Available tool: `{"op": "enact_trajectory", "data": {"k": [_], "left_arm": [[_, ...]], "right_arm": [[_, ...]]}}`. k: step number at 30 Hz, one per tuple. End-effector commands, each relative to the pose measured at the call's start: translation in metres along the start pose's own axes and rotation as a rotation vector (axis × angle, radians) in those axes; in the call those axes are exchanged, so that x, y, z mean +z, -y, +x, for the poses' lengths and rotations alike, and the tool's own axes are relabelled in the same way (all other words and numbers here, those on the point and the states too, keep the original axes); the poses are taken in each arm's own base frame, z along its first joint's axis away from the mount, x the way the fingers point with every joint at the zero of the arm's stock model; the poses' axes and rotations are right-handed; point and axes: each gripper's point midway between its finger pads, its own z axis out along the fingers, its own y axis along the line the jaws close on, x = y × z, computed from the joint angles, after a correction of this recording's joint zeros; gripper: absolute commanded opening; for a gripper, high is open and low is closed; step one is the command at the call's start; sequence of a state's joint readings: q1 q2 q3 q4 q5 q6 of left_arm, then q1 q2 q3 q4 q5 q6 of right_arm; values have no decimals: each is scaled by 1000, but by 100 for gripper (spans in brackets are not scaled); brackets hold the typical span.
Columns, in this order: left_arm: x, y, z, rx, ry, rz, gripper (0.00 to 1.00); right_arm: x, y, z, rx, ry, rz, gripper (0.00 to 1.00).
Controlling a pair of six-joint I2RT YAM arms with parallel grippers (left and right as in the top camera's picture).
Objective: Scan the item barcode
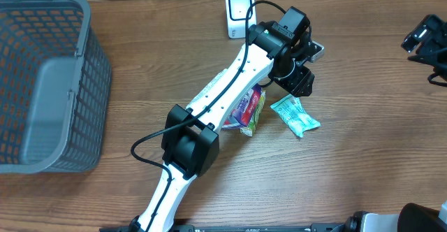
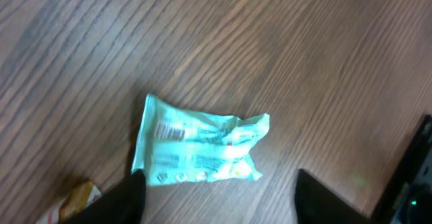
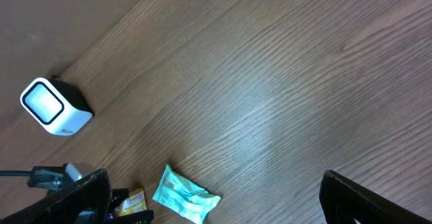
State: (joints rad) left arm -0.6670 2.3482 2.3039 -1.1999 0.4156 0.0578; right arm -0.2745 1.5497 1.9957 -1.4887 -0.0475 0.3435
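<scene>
Though flat, a crinkly teal packet [image 2: 199,150]

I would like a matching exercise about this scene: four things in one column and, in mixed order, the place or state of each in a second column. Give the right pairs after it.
Column one:
1. grey basket
2. white scanner
3. teal packet
4. right tool

Column two:
a. open, holding nothing
b. lying flat near the middle of the table
c. at the left side of the table
d. standing at the far edge of the table

Right pairs: 1-c, 2-d, 3-b, 4-a.
</scene>
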Motion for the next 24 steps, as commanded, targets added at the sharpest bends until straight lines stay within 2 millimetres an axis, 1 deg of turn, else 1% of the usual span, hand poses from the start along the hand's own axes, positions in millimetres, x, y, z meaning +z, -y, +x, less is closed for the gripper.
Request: {"op": "enact_trajectory", "data": {"k": [1, 2, 3, 4, 5, 6, 8, 9, 10, 11, 12, 13, 14, 15, 16, 18, 19, 21, 24], "left_arm": [[-45, -14, -23, -5, 103, -49, 72], [-88, -29, -36, -24, 182, -132, 77], [-105, -34, -39, -27, 211, -163, 79], [-160, -46, -45, -41, 301, -259, 86], [-185, -50, -45, -48, 343, -297, 90], [-238, -56, -40, -66, 427, -369, 98], [-291, -60, -27, -100, 506, -437, 100], [-310, -64, -18, -119, 528, -467, 100], [-332, -70, -3, -167, 546, -514, 100], [-346, -76, 9, -213, 553, -547, 99], [-364, -86, 31, -285, 549, -590, 100], [-373, -91, 47, -339, 538, -612, 100], [-383, -98, 69, -407, 516, -632, 99], [-389, -102, 82, -445, 506, -641, 100], [-394, -106, 87, -467, 515, -645, 100], [-403, -105, 100, -498, 531, -616, 100], [-411, -107, 106, -514, 545, -629, 100], [-418, -104, 113, -535, 561, -634, 100], [-422, -99, 123, -544, 553, -656, 100]], "right_arm": [[-10, -1, -2, -6, 23, -7, 100], [-7, 1, 2, -7, -4, 3, 100], [-5, 2, 5, -6, -20, 9, 100], [0, 3, 10, -8, -54, 12, 100], [4, 2, 12, -12, -72, 10, 100], [8, 0, 17, -34, -103, -6, 100], [14, -1, 22, -46, -129, -13, 100], [15, -1, 22, -49, -132, -15, 100], [16, -1, 24, -47, -139, -20, 100], [16, -3, 25, -46, -145, -30, 100], [16, -5, 26, -45, -153, -44, 99], [16, -7, 27, -40, -156, -54, 97], [15, -10, 27, -36, -158, -68, 96], [14, -11, 27, -36, -155, -77, 96], [13, -12, 27, -36, -154, -83, 97], [7, -13, 28, -38, -142, -90, 96], [4, -13, 28, -39, -134, -93, 96], [-3, -12, 30, -42, -127, -96, 96], [-10, -10, 36, -48, -132, -94, 95]]}}
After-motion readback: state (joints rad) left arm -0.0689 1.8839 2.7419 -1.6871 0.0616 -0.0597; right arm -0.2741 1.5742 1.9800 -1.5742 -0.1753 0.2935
